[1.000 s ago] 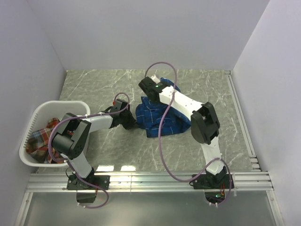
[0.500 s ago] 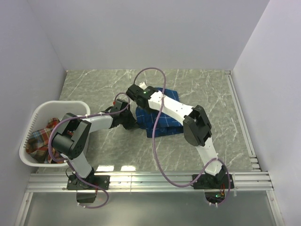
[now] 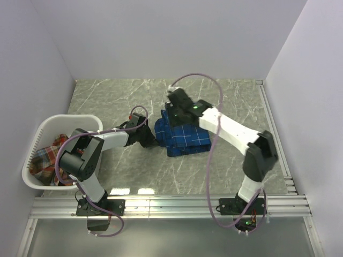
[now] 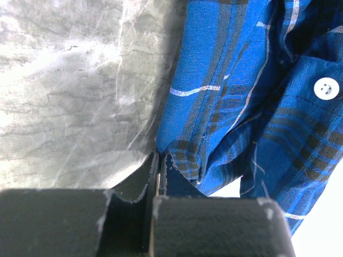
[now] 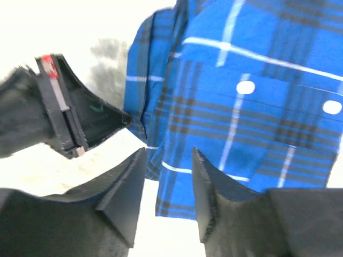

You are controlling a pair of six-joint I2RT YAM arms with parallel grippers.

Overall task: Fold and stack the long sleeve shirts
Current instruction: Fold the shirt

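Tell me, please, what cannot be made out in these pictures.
Top view: the right arm hides the blue shirt's far edge.
Top view: basket and left arm hide much of the red shirt.
Left wrist view: the left claw's own fingers hide whether it pinches cloth.

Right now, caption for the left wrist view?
Left gripper, shut, pinches the blue shirt by its edge on the marble table.

The top view is bright and sharp, lit from above, with two shiny white spots near the front edge of the table (image 3: 107,96). Both wrist views have washed-out white patches (too much light). The black fingers (image 5: 120,201) look blurry, and the blue shirt (image 4: 230,107) casts a shadow on the table.
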